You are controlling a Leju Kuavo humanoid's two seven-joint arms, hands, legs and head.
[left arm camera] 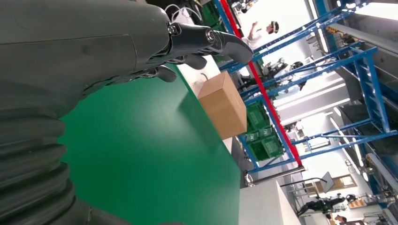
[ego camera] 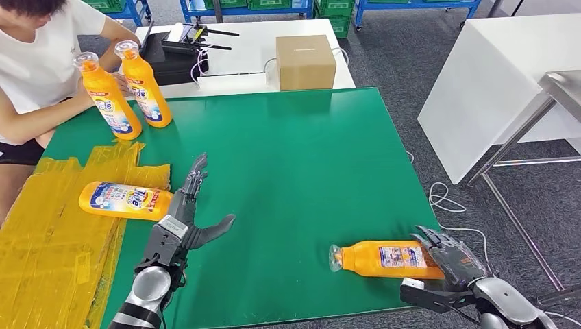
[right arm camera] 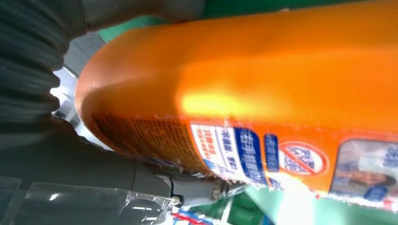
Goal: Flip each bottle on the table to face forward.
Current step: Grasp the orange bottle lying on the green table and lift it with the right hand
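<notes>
In the right hand [ego camera: 449,257], fingers wrapped round its base, an orange bottle [ego camera: 384,259] lies on the green counter [ego camera: 301,171], back label up; standing it upright seems next. The left hand [ego camera: 188,209] hangs spread, empty.

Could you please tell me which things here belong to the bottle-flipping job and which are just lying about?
Job:
- lying bottle at the right hand
- lying bottle by the left hand
- two upright bottles

Lying about:
- cardboard box
- yellow sheeting
</notes>
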